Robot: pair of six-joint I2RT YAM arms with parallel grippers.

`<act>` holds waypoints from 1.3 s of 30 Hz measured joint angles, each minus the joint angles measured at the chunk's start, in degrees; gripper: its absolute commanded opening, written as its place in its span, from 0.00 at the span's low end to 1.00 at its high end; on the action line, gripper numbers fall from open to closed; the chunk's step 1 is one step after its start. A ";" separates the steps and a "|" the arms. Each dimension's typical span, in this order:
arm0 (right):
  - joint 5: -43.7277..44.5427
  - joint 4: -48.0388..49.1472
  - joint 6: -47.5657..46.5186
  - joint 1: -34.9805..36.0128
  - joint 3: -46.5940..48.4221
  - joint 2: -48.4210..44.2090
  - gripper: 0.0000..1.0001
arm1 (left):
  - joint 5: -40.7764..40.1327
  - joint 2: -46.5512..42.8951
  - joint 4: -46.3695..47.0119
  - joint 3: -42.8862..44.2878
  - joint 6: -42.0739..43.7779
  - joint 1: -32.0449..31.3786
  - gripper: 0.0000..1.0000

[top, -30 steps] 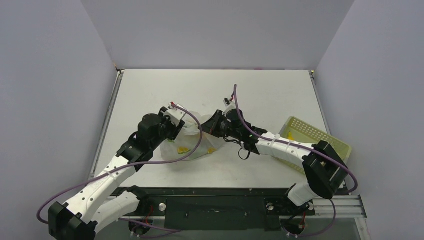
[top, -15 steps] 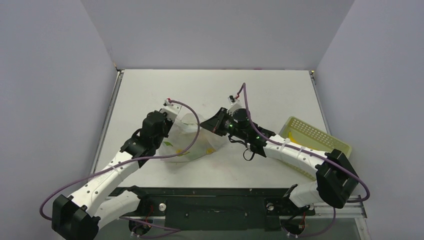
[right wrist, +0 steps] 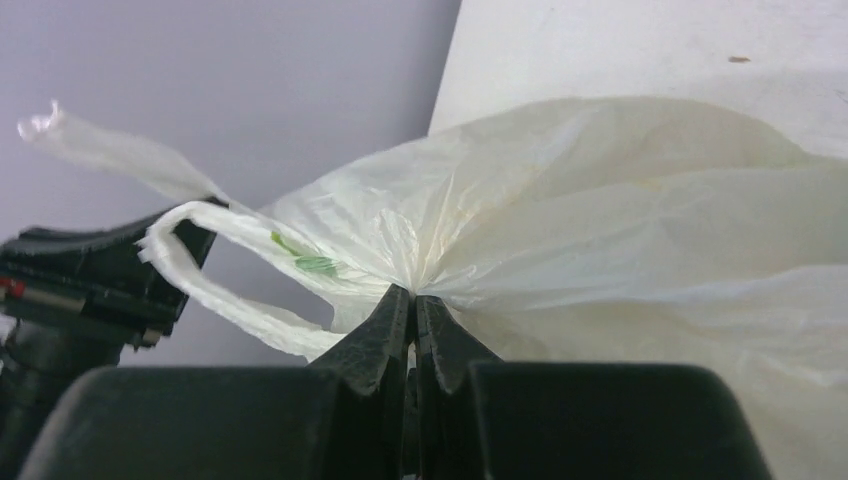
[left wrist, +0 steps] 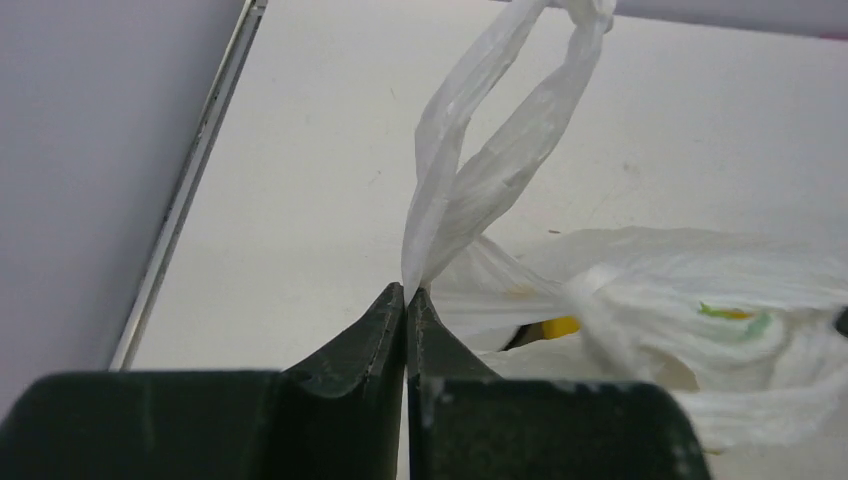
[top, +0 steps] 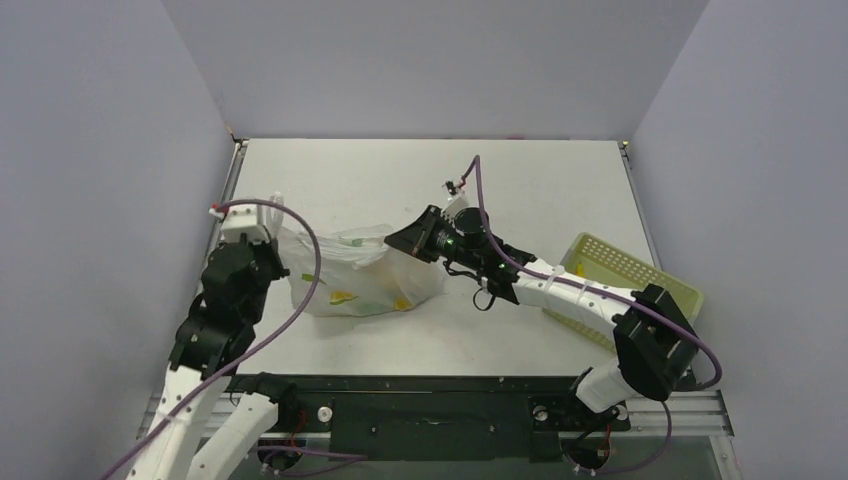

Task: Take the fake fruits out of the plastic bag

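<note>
Pinching plastic bag [top: 352, 278], left gripper [left wrist: 405, 296] near table edge [top: 228, 205]

left gripper [left wrist: 406, 293] | jaws pinching plastic bag [left wrist: 680, 285] handle | bag on table [left wrist: 300, 150]

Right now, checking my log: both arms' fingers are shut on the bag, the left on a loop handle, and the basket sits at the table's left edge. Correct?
No: the basket sits at the table's right edge, as the top view shows. The rest holds: left fingers shut on a loop handle, right fingers on the bag.
</note>
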 measured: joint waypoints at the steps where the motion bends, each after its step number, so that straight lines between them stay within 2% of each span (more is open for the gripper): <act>1: -0.68 0.76 0.26 -0.07 1.25 1.20 0.00 | 0.72 -3.28 -2.01 0.00 -2.16 0.81 0.00; 8: -8.50 0.76 2.03 -1.55 14.97 11.80 0.00 | 6.62 -21.88 -11.23 -0.92 -13.51 1.95 0.00; 13: -11.98 -3.19 2.21 -2.14 27.69 18.56 0.00 | 11.32 -25.07 -14.67 -0.81 -18.51 2.36 0.00; 16: -13.33 -3.26 3.02 -2.86 31.01 20.13 0.00 | 15.23 -24.96 -15.34 -0.81 -20.17 2.56 0.00; 18: -14.25 -2.95 3.74 -3.48 31.41 20.52 0.10 | 18.21 -24.92 -15.34 -0.81 -21.14 2.56 0.00; 21: -14.80 -5.14 2.64 -4.94 32.28 21.42 0.37 | 20.90 -24.94 -15.87 -0.83 -22.32 2.56 0.00; 23: -13.62 -7.89 0.20 -6.64 32.20 21.53 0.48 | 21.90 -25.16 -16.20 -0.98 -23.06 2.56 0.00; 26: -9.44 -12.96 -6.29 -8.98 28.41 18.95 0.59 | 23.06 -25.81 -16.13 -2.08 -24.13 2.58 0.00; 28: -6.34 -17.14 -10.43 -9.86 24.00 15.37 0.63 | 24.06 -26.23 -16.13 -3.08 -24.61 2.58 0.00; 33: 0.74 -26.84 -19.78 -8.11 13.40 1.18 0.67 | 26.49 -26.49 -16.09 -5.84 -25.11 2.58 0.00; 39: 11.43 -33.53 -25.20 -4.50 9.64 -12.72 0.69 | 29.29 -26.21 -16.04 -6.64 -24.65 2.58 0.00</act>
